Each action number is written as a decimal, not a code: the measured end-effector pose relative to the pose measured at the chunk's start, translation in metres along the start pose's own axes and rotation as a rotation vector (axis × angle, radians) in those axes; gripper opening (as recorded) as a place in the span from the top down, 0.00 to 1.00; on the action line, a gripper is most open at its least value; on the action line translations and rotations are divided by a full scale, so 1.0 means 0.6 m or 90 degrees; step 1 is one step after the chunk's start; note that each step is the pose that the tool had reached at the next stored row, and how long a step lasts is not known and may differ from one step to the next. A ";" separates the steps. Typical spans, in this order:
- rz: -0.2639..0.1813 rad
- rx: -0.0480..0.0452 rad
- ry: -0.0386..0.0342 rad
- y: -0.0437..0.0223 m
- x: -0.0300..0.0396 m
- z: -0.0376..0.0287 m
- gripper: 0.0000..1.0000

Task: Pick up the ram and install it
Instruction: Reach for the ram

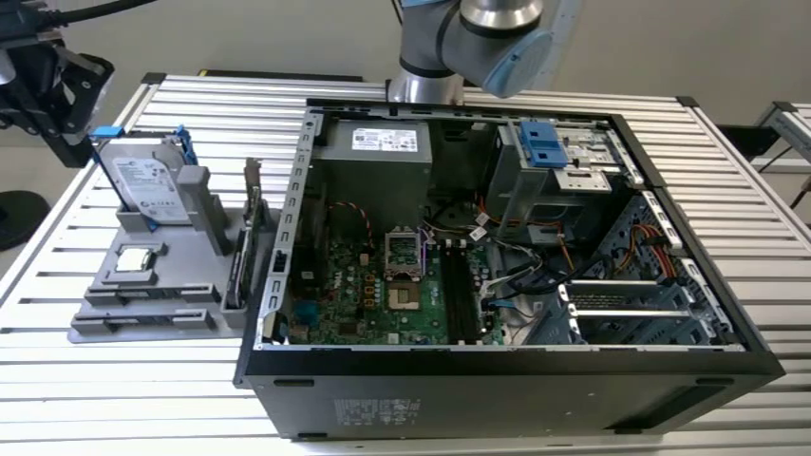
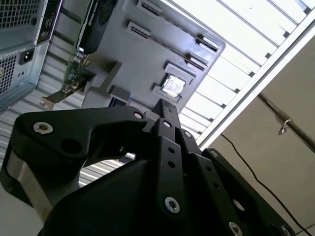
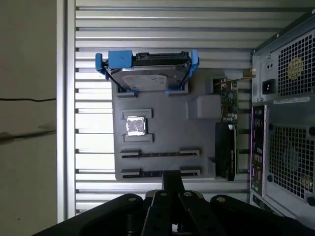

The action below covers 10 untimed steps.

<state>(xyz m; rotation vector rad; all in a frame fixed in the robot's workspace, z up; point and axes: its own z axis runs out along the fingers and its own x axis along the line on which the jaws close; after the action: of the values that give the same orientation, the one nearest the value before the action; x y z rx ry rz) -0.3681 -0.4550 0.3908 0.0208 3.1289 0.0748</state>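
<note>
Grey plastic makes up the single fixture (image 3: pixel 162 128) on the slatted aluminium counter (image 1: pixel 152 399). On it we count one hard drive (image 3: pixel 147 78) in a blue bracket, one processor chip (image 3: pixel 136 126), one upright expansion card (image 3: pixel 226 147) and two long grooves (image 3: pixel 160 153), each showing us no more than a thin dark line. Just beside the fixture, on the card's side, lies one open computer case (image 1: pixel 507 399). The exterior view gives us the case's inside, with motherboard (image 1: pixel 367 294), power supply (image 1: pixel 374 152) and long black slots (image 1: pixel 459 285); both wrist views catch its vented rear wall instead. We cannot tell where the ram is, whether in a groove or in a slot. The claw (image 3: pixel 172 179) hangs over the fixture's groove end, fingertips drawn together, and its black linkages block our sight of the counter nearest the cameras.
</note>
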 end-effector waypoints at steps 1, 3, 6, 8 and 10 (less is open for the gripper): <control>0.000 0.0001 0.0002 -0.001 0.000 0.000 1.00; 0.000 0.0002 0.0006 -0.004 0.000 0.000 1.00; 0.000 0.0003 0.0011 -0.007 0.000 0.000 1.00; 0.000 0.0004 0.0015 -0.010 0.000 0.000 1.00; 0.000 0.0005 0.0017 -0.012 0.000 0.000 1.00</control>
<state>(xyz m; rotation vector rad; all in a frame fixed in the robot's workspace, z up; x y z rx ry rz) -0.3680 -0.4623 0.3906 0.0210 3.1316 0.0738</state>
